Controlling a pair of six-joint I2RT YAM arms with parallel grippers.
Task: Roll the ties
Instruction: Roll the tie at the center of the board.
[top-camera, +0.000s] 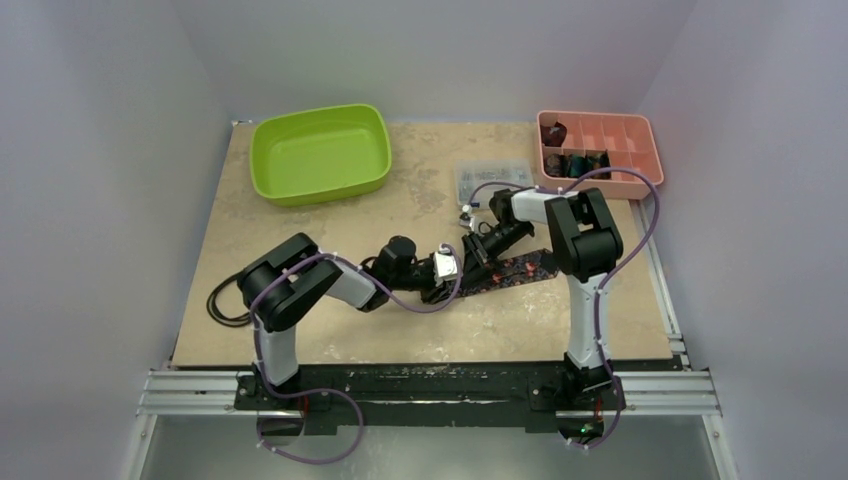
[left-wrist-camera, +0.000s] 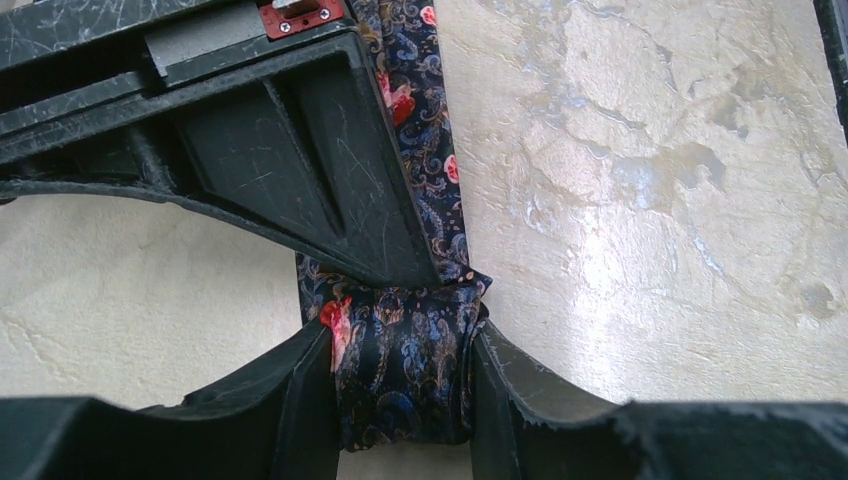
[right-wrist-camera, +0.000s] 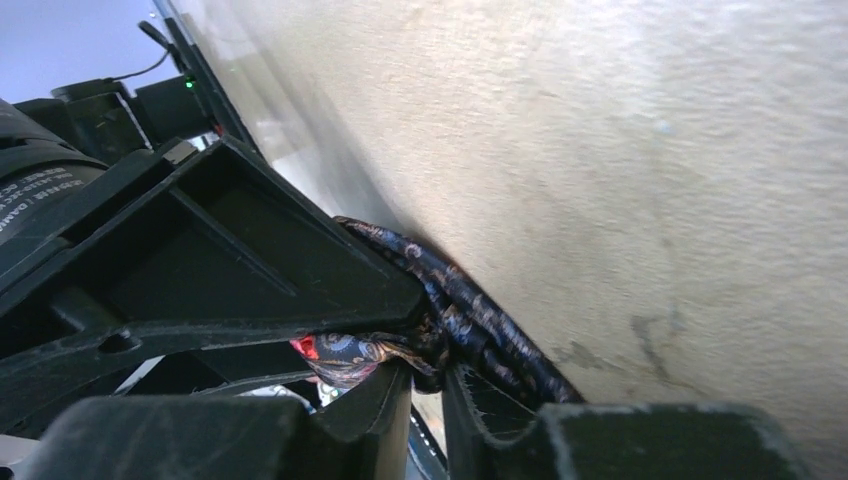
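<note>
A black tie (top-camera: 515, 268) with red-pink floral dots lies mid-table, its free length trailing right. My left gripper (top-camera: 447, 283) is shut on its rolled end; in the left wrist view the coil (left-wrist-camera: 400, 365) sits squeezed between both fingers, with the flat tie (left-wrist-camera: 420, 120) running away behind. My right gripper (top-camera: 470, 255) meets the same spot; in the right wrist view its jaws (right-wrist-camera: 428, 385) pinch a fold of the tie (right-wrist-camera: 470, 320). Other rolled ties (top-camera: 580, 160) sit in a pink tray.
A pink compartment tray (top-camera: 640, 160) stands at the back right. A clear plastic box (top-camera: 478, 178) of small parts lies beside it. A green bin (top-camera: 320, 152) stands at the back left. A black cable (top-camera: 225, 305) lies at the left edge.
</note>
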